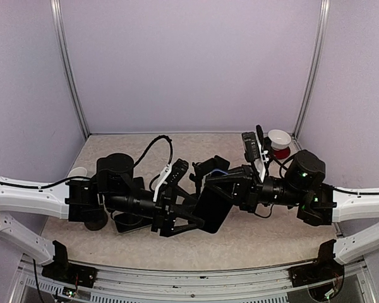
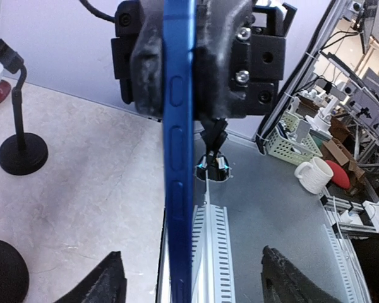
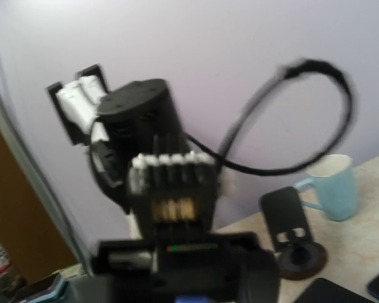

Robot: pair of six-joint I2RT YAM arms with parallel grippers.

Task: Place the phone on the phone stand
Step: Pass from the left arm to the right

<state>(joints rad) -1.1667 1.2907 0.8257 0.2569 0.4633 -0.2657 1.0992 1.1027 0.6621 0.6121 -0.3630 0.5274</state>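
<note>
The phone [image 2: 179,189], dark with a blue rim, hangs edge-on in mid-air between my two arms [image 1: 213,205]. My right gripper [image 2: 180,95] is shut on its far end, with black fingers [image 2: 221,57] pressed on both faces [image 1: 222,184]. My left gripper [image 2: 191,255] is open, and its fingertips [image 2: 114,268] stand well clear of the phone on either side. The phone stand [image 3: 290,230], a black plate on a round base, stands on the table behind the left arm next to a teal mug. In the blurred right wrist view only a blue sliver of the phone [image 3: 192,299] shows.
A teal mug [image 3: 331,186] stands at the left back of the table. A red and white bowl [image 1: 279,142] and a thin black post on a round base [image 2: 19,139] stand at the right back. Another black round base [image 2: 3,271] lies nearer. The table's metal front edge [image 2: 211,252] runs below the phone.
</note>
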